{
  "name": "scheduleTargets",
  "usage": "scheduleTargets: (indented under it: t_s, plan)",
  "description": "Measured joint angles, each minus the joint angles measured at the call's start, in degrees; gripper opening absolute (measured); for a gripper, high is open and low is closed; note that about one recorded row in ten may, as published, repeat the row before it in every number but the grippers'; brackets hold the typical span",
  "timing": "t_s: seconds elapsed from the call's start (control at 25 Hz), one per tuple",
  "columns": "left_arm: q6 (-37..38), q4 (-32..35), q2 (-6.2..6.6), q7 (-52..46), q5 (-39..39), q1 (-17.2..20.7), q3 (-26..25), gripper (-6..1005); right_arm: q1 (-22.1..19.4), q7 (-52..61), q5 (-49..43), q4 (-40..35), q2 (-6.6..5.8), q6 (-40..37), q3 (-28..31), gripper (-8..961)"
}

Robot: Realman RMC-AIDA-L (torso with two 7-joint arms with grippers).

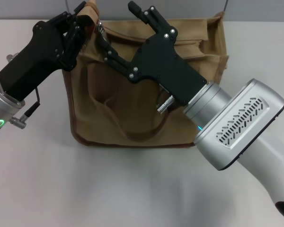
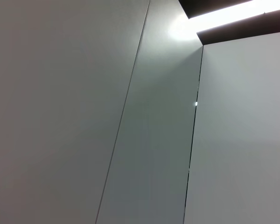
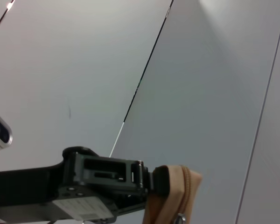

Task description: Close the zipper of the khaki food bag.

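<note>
The khaki food bag (image 1: 109, 109) stands on the white table, handles (image 1: 132, 135) hanging down its front. My left gripper (image 1: 83, 21) is shut on the bag's top left corner. It also shows in the right wrist view (image 3: 151, 181), clamped on the tan fabric end (image 3: 175, 196). The zipper (image 1: 189, 22) runs along the bag's top edge. Its small silver pull tab (image 1: 101, 29) sits near the left end. My right gripper (image 1: 117, 26) is open over the bag's top, its fingers spread either side of the pull tab and not closed on it.
The white table (image 1: 132, 189) spreads in front of the bag. My right arm's silver forearm (image 1: 241, 123) covers the bag's right front. The left wrist view shows grey wall panels (image 2: 84, 116) and a bright strip light.
</note>
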Motion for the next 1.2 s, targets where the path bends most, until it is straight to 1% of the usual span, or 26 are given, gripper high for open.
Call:
scheduleTargets:
  t_s: [0.16,0.44,1.2]
  plan:
    - [-0.3,-0.4,0.0,0.2,0.0,-0.3,0.0,77,0.2,0.0,-0.7,0.6,0.0,1.3,0.2,756]
    - [-0.6,-0.5,0.0,0.4,0.0,-0.5,0.0,77,-0.4,-0.1,-2.2,1.1,0.0,2.3,2.8,734]
    - [-1.4,-0.5,0.0,0.4,-0.3,-0.4,0.0,78,-0.6,-0.1,-2.3,0.9,0.0,3.1,3.7,675]
